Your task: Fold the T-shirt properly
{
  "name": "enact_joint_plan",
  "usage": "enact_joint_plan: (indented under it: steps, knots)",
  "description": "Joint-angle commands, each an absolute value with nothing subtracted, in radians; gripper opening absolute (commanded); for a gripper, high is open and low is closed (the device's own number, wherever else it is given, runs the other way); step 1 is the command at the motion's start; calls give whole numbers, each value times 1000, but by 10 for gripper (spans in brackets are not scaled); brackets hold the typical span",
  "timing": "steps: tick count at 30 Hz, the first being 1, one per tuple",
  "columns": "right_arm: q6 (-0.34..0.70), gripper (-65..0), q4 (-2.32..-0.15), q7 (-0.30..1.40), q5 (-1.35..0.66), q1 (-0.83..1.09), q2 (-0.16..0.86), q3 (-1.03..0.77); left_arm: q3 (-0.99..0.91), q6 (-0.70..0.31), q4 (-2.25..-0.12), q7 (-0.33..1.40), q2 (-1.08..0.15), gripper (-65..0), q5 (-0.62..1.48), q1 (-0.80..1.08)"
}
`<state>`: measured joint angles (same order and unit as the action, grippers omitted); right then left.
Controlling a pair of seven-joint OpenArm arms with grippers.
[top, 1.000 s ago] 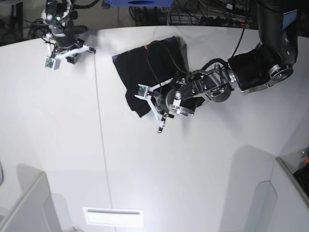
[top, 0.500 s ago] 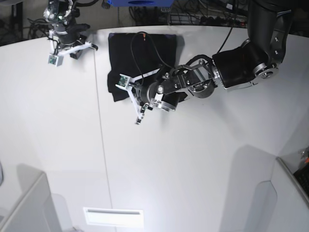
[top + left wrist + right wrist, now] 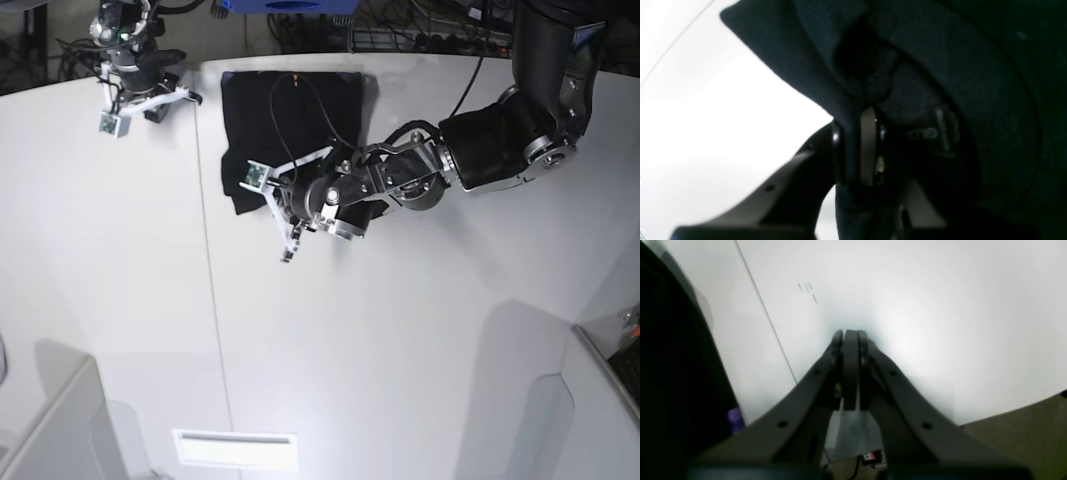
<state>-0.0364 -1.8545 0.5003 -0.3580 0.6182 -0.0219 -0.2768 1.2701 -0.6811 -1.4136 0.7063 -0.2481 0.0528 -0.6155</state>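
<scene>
The black T-shirt [image 3: 285, 115] lies as a folded block at the back middle of the white table [image 3: 400, 350]. At its near edge my left gripper [image 3: 284, 203] is shut on the cloth. In the left wrist view the fingertips [image 3: 867, 133] pinch a fold of the T-shirt [image 3: 973, 66], which fills most of that frame, with a small tag [image 3: 933, 133] beside them. My right gripper [image 3: 150, 97] hovers at the table's far left corner, away from the shirt. Its jaws [image 3: 850, 340] are shut on nothing. A dark edge of the T-shirt [image 3: 670, 366] with a purple speck shows at that view's left.
A thin seam [image 3: 207, 260] runs front to back across the table, left of the shirt. Cables and dark equipment [image 3: 400, 30] sit beyond the far edge. The table's rim and floor [image 3: 1023, 430] show at the lower right of the right wrist view.
My left arm has dragged the gripped shirt edge to the left and back, and the shirt now lies squarer and flatter. The right arm has shifted only slightly.
</scene>
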Motion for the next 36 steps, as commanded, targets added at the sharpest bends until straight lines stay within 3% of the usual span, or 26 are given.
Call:
enact_joint_plan:
  steps: [1,3,8,11,14,17,18,20,22,27,32,36]
  knots:
    - [-35,-650,-1868,483,-357,621,-16,-278,1262,-680,-1415,762,-245,-627,27,-639]
    - [-35,-650,-1868,483,-357,621,-16,-278,1262,-680,-1417,791,-229,-497,28,-657]
    - [-35,-650,-1868,483,-357,621,-16,-278,1262,-680,-1443,811,-220,-244,28,-700]
    - [-35,-650,-1868,483,-357,621,-16,-278,1241,-680,-1492,811,-225,-148,28,-723]
    - [-35,-650,-1868,483,-357,622,-16,-278,1116,-680,-1552,811,-228,-125,28,-711]
    - [-35,-650,-1874,481,-357,630,-13,-280,909,-680,-1632,837,-229,-146,30,-674]
    - [-35,-650,-1876,481,-357,633,-13,-283,825,-680,-1670,862,-229,-199,30,-654]
    - [-35,-650,-1883,464,-355,659,-5,-285,679,-698,-1735,905,-232,-382,30,-598]
    - [-35,-650,-1903,406,-355,708,22,-280,536,-698,-1807,924,-271,-650,28,-527]
    - [-35,-650,-2002,311,-355,871,39,-286,268,-698,-1988,875,-404,-650,28,-274]
    - [-33,-650,-2023,308,-295,1015,108,-298,10,-698,-1992,492,-510,-650,21,99]
    - [-31,-650,-2018,337,-159,1104,114,-289,-220,-698,-1988,188,-498,-650,18,481]
